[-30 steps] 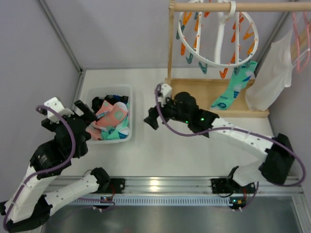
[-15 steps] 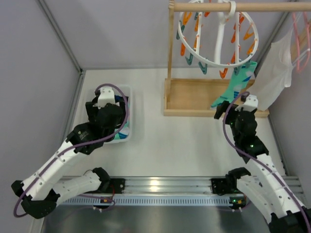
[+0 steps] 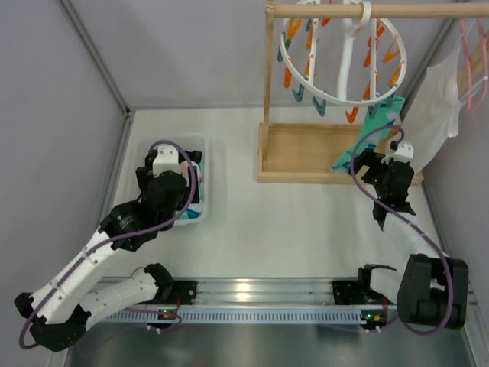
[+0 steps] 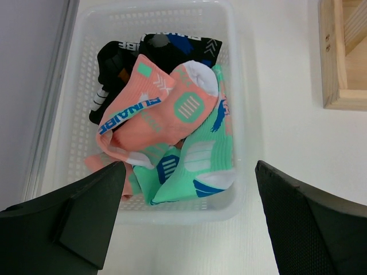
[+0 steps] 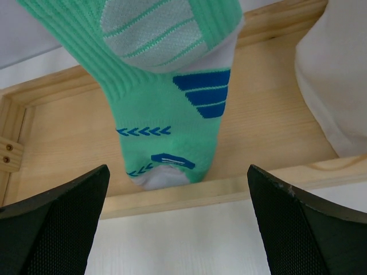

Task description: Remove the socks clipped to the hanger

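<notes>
The white round hanger with orange and teal clips hangs from the wooden rail. One mint green sock still hangs clipped at its right side; in the right wrist view this sock dangles over the wooden base. My right gripper is open and empty just below the sock's toe. My left gripper is open and empty above the clear basket, which holds pink-salmon socks, mint socks and a black sock.
The wooden rack base lies under the hanger, its post rising at the left. A white garment on a pink hanger hangs at the far right, close to my right gripper. Grey walls enclose the table.
My right arm swung from the table's middle to the right, under the hanging sock. My left arm moved in over the basket. Both grippers stay open.
</notes>
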Controlling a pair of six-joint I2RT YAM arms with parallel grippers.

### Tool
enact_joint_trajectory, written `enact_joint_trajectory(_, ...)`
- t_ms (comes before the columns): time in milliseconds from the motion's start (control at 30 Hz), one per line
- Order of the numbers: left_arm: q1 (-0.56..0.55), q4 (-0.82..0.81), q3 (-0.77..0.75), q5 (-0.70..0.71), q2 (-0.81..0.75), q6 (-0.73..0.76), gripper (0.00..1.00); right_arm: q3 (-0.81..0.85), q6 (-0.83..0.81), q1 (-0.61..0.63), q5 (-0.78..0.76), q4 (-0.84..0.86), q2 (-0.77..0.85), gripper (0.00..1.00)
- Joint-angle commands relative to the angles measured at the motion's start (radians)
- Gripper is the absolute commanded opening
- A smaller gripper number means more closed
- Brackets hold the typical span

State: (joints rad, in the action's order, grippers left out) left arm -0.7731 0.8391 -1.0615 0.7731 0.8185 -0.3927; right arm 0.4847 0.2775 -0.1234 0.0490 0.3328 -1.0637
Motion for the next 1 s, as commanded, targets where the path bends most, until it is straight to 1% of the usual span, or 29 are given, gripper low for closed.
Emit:
enact_joint_trajectory(0,0.005,-0.037,0.012,-0.038,0.014,-0.006,0.98,0.005,-0.026,-0.022,0.095,0.303,-0.097,0.99)
enact_joint_trajectory(67,0.005,-0.037,0.012,-0.047,0.021,-0.006,0.98,-0.011,-0.023,-0.033,0.135,0.404,-0.14,0.99)
enact_joint_trajectory(133,0.005,-0.043,0.014,-0.069,0.022,0.0,0.98,-0.02,-0.023,-0.039,0.167,0.463,-0.203,0.99)
enact_joint_trajectory(167,0.005,-0.044,0.014,-0.084,0.019,0.003,0.98,-0.024,-0.021,-0.039,0.175,0.518,-0.241,0.99)
enact_joint_trajectory(233,0.005,-0.049,0.015,-0.097,0.015,0.009,0.98,-0.031,-0.021,-0.044,0.195,0.578,-0.278,0.99)
enact_joint_trajectory(333,0.005,-0.054,0.018,-0.113,0.01,0.012,0.98,-0.017,-0.034,-0.048,0.195,0.617,-0.34,1.0)
enact_joint_trajectory(433,0.005,-0.06,0.023,-0.133,0.004,0.02,0.98,0.017,-0.011,-0.065,0.229,0.634,-0.389,1.0)
enact_joint_trajectory(500,0.005,-0.06,0.021,-0.138,0.005,0.021,0.98,0.055,-0.001,-0.068,0.224,0.568,-0.415,0.99)
enact_joint_trajectory(567,0.005,-0.061,0.021,-0.144,0.005,0.023,0.98,0.078,0.011,-0.068,0.244,0.564,-0.436,0.99)
enact_joint_trajectory(700,0.005,-0.066,0.021,-0.156,0.004,0.029,0.98,0.126,0.04,-0.074,0.359,0.604,-0.528,0.99)
enact_joint_trajectory(733,0.005,-0.067,0.021,-0.156,0.005,0.029,0.98,0.143,0.063,-0.074,0.406,0.638,-0.545,1.0)
enact_joint_trajectory(800,0.005,-0.067,0.021,-0.159,0.008,0.031,0.98,0.161,0.083,-0.074,0.468,0.681,-0.587,0.96)
enact_joint_trajectory(833,0.005,-0.067,0.021,-0.159,0.01,0.031,0.98,0.164,0.097,-0.074,0.465,0.695,-0.591,0.93)
enact_joint_trajectory(867,0.006,-0.067,0.023,-0.161,0.013,0.031,0.98,0.163,0.106,-0.074,0.468,0.722,-0.596,0.85)
enact_joint_trajectory(967,0.005,-0.067,0.021,-0.158,0.016,0.032,0.98,0.152,0.156,-0.076,0.494,0.794,-0.599,0.7)
